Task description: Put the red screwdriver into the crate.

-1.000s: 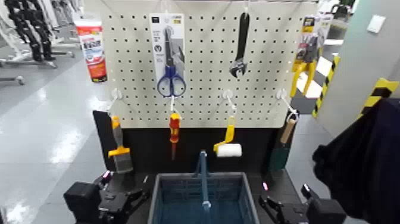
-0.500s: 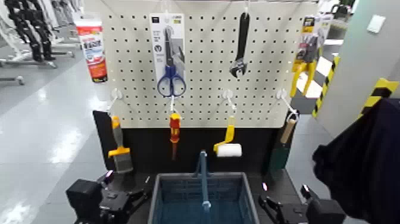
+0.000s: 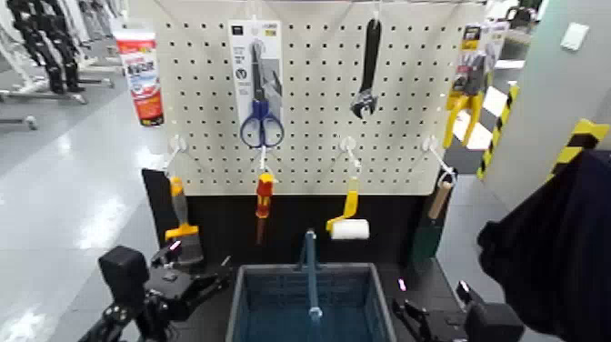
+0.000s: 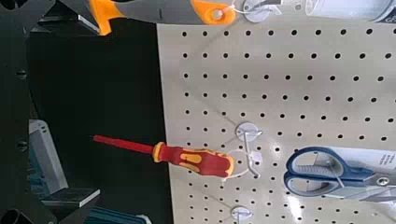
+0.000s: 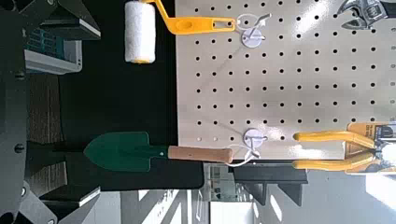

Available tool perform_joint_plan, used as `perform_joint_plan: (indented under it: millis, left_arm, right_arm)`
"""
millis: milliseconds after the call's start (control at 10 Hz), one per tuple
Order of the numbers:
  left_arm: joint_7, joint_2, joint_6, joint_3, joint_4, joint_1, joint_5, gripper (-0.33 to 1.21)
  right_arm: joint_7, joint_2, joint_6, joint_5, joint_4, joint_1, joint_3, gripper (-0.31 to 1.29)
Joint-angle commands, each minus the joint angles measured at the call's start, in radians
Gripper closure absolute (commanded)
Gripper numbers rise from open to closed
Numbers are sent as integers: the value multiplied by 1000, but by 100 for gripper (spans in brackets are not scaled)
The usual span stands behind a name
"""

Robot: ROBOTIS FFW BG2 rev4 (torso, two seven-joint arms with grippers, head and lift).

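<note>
The red screwdriver (image 3: 265, 196) hangs shaft down from a hook on the white pegboard (image 3: 309, 145), above the black backing panel. The left wrist view shows the red screwdriver (image 4: 187, 158) whole, with its red and yellow handle and thin shaft. The blue-grey crate (image 3: 244, 305) with its blue handle bar stands below it at the front centre. My left gripper (image 3: 215, 278) is open and empty, left of the crate and below the screwdriver. My right gripper (image 3: 411, 318) rests low at the crate's right side, open and empty.
On the pegboard hang packaged scissors (image 3: 259, 91), a black wrench (image 3: 368, 73), an orange-handled scraper (image 3: 182, 227), a yellow-handled paint roller (image 3: 347, 223), a green trowel (image 5: 154, 152) and yellow pliers (image 3: 468, 100). A dark cloth (image 3: 555, 246) fills the right side.
My left arm has moved a little and its gripper has turned slightly. The right arm and the tools have stayed where they were.
</note>
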State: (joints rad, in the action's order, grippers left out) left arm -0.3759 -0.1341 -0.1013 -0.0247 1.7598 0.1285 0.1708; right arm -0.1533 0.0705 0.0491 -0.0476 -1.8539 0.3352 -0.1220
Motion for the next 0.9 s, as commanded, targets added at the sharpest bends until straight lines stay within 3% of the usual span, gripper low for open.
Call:
perform_joint_plan:
  millis: [100, 700, 900]
  left_arm:
    - [-90, -35, -71, 2, -53, -95, 30, 10]
    - [-255, -90, -155, 89, -169, -317, 15, 10]
    - [-296, -88, -149, 126, -235, -388, 18, 10]
  right_arm:
    - [0, 0, 0, -3, 4, -4, -4, 14]
    - [0, 0, 6, -12, 13, -12, -10, 13]
    - [0, 2, 11, -15, 16, -16, -13, 14]
